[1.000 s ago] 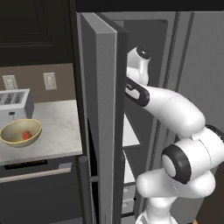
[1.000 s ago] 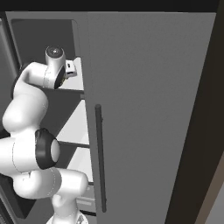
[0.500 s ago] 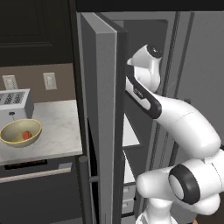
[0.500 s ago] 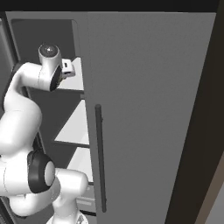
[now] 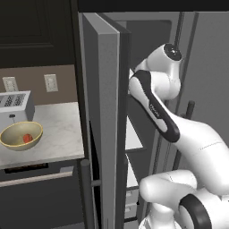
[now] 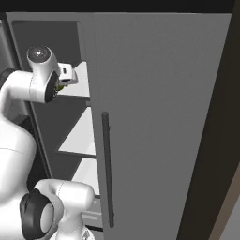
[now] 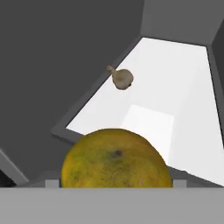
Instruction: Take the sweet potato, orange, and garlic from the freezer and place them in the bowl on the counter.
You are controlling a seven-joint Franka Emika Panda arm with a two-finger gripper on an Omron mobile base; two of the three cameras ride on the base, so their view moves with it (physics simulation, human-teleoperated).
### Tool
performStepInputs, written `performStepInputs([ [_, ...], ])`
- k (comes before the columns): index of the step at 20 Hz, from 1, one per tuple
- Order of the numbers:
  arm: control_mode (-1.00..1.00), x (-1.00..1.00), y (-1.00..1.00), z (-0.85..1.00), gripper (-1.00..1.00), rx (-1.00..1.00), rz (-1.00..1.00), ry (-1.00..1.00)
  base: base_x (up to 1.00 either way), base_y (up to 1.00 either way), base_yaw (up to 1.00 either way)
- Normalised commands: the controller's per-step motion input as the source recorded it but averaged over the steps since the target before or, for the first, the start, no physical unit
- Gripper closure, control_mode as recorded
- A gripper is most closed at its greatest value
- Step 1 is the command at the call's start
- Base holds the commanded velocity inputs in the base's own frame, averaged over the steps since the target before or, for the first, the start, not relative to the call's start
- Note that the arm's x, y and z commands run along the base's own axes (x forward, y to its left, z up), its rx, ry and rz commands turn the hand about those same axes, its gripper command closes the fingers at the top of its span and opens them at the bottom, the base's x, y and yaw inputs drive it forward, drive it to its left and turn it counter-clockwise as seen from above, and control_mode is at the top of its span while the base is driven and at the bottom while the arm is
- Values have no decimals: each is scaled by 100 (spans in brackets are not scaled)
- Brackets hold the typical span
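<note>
Toaster: silver toaster point(image 5: 13, 105) far out to the gripper's left, back on the stone, well apart from the hand.
Bowl: pale yellow-tan bowl point(image 5: 10, 133) just in front of the toaster, also well off to the gripper's left and lower down.
Sweet potato: reddish sweet potato point(image 5: 27, 138) lying inside the bowl, well apart from the gripper.
Counter: marbled counter point(image 5: 58, 134) carrying toaster and bowl, ending against the open door on the gripper's left.
Freezer door: tall grey freezer door point(image 5: 105, 134) swung open, standing edge-on between the counter and the hand.
Freezer: open freezer point(image 6: 65, 123) with the arm reaching up into its upper part, hand level with the top white shelf.
Gripper: gripper point(image 7: 115, 183) grasping the orange, jaws spread wide around it, a tip showing at each flank of the fruit.
Orange: yellow-olive orange point(image 7: 116, 159) right between the fingers, hard up against the hand camera, dark spot facing the lens, sitting out in front of the shelf's near edge.
Garlic: small tan garlic point(image 7: 121, 78) beyond the orange, well ahead of the gripper, resting on the shelf near its left wall, stalk end pointing up-left in the hand view.
Shelf: white shelf point(image 7: 175, 96) stretching away ahead of the gripper, grey walls closing round it.
</note>
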Motion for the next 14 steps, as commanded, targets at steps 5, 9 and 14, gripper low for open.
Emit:
performStepInputs([
  [5,-100,-61,-8,35,100,0,-16,0,0,0,0],
  [9,-100,-58,-11,25,100,0,-16,0,0,0,0],
  [14,-100,-80,-32,3,100,0,-11,0,0,0,0],
])
